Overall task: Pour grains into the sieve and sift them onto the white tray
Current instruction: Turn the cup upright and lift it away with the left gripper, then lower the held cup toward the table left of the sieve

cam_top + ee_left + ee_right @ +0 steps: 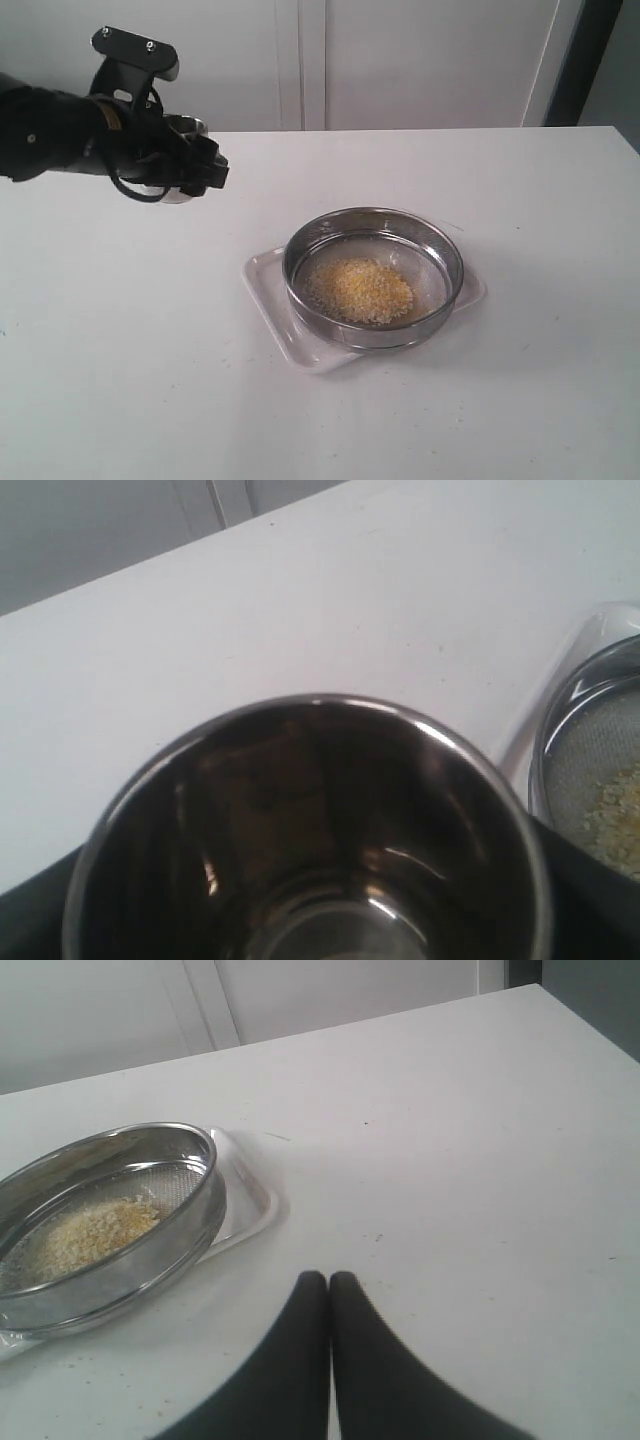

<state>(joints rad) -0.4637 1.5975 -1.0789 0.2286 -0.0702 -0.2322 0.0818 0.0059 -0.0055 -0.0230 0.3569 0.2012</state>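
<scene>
The sieve (440,305) rests on the white tray (266,285) at the table's middle, with a heap of yellow grains (360,290) on its mesh. My left gripper (195,165) hangs above the table at the back left, well apart from the sieve, shut on a shiny steel cup (186,126). The cup (310,830) fills the left wrist view, and its dark inside shows no grains. The sieve (585,745) and grains (618,818) show at that view's edge. My right gripper (328,1280) is shut and empty over bare table beside the sieve (190,1222); the exterior view does not show it.
The white table (520,380) runs wide around the tray on all sides. A pale wall with panel seams (310,60) stands behind the table's back edge. A few stray grains and specks lie near the tray's corner (250,1195).
</scene>
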